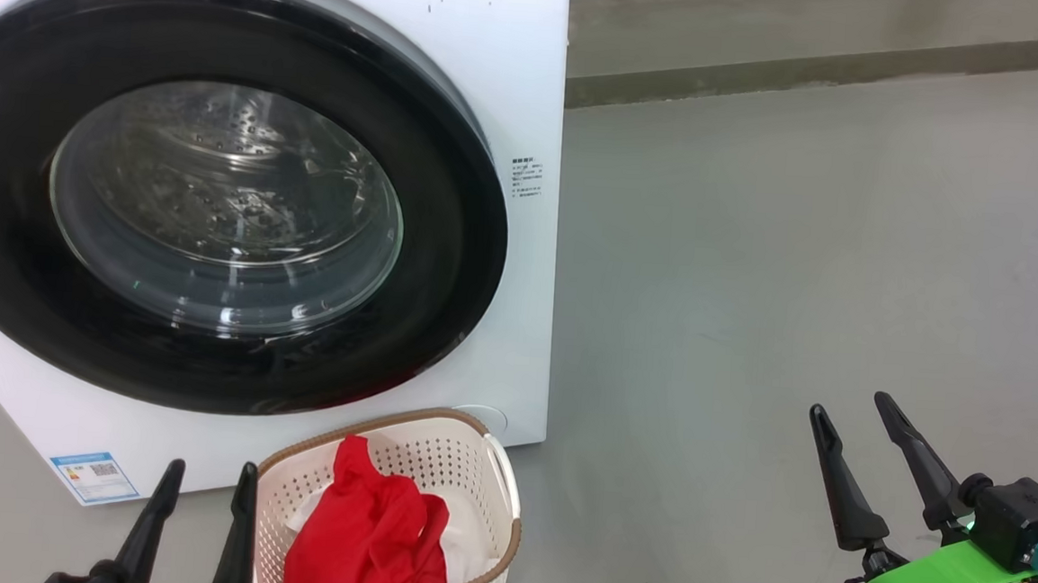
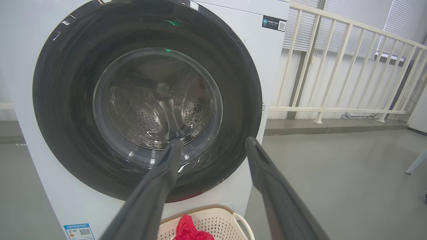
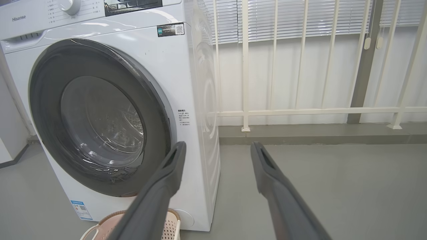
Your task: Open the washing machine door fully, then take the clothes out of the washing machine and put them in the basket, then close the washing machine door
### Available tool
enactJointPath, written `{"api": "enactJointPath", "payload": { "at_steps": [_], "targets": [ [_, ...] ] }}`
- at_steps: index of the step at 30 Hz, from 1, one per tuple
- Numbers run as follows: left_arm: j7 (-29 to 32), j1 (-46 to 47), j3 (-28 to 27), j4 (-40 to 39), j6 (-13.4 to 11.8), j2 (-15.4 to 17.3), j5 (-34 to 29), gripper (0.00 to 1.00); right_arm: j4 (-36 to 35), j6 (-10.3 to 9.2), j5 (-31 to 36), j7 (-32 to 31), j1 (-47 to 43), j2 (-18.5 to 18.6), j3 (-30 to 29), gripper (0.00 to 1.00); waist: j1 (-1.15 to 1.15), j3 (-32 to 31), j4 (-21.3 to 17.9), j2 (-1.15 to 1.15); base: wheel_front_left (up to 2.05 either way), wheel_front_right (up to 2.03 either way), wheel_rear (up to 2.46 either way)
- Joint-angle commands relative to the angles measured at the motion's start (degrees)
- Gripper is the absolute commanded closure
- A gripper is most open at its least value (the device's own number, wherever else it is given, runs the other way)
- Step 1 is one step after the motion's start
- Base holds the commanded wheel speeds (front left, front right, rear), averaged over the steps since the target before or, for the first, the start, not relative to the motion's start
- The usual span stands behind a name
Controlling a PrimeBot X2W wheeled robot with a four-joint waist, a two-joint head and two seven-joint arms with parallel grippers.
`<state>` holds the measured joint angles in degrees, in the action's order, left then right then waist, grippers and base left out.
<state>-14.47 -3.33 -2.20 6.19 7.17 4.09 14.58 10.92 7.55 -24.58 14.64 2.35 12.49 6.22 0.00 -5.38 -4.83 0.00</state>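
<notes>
Head view: washer [image 1: 519,75] fills the upper left. Its door [image 1: 449,260] lies shut against the washer front, and the steel drum [image 1: 220,174] shows through the glass. Basket [image 1: 505,543] sits on the floor [image 1: 756,252] right at the washer's foot, below the door. It holds the clothes [image 1: 369,535]: a red bundle piled in the middle, on top of white fabric. Left gripper [image 1: 211,471] is in front of the washer, just beside the basket's left wall, jaws spread, nothing between them. Right gripper [image 1: 850,404] is well off the washer's right side over bare floor, jaws spread, nothing between them.

Left wrist view: looks straight at the washer front. Door shut, drum behind the glass. Both fingers stand apart in front of the door's lower rim. I can't tell whether they touch it. The basket rim is below the door at the washer's foot, with a bit of red cloth inside. Railing [image 2: 333,66] is to the washer's right.

Right wrist view: washer on the left, seen at an angle, door shut. Fingers stand wide apart, one across the washer's lower right corner, the other over the floor. A corner of the basket pokes out at the washer's foot, contents hidden. The railing runs behind the washer.
</notes>
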Motion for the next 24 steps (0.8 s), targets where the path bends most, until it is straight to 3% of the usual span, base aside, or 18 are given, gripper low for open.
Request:
{"api": "enactJointPath", "payload": {
  "at_steps": [1,13,14,24],
  "targets": [
    [-0.52,1.15,-2.19,-1.01,0.32,0.25,-0.64,0.0,-1.71,-0.06,0.54,0.36,0.85,0.79,0.7,0.0,0.0,-0.3,0.07,0.0,0.0,0.0,0.0],
    [-0.52,1.0,-3.54,-1.45,0.32,-0.28,-0.48,0.0,-2.78,-0.06,-0.37,0.36,0.02,1.66,1.35,0.0,0.0,-0.43,0.29,0.0,0.0,0.0,0.0],
    [-0.01,-0.33,-1.64,0.02,0.0,-0.76,-0.26,1.0,-1.25,0.0,-0.11,0.0,-1.1,0.43,0.23,1.0,0.0,-0.43,0.29,0.0,0.0,0.0,0.0],
    [1.24,-0.86,-1.43,4.23,-0.06,-1.9,2.42,1.0,2.65,0.0,-2.49,-0.73,-3.24,-2.05,0.1,1.0,0.06,-0.26,0.41,0.0,0.0,0.0,0.0]
  ]
}}
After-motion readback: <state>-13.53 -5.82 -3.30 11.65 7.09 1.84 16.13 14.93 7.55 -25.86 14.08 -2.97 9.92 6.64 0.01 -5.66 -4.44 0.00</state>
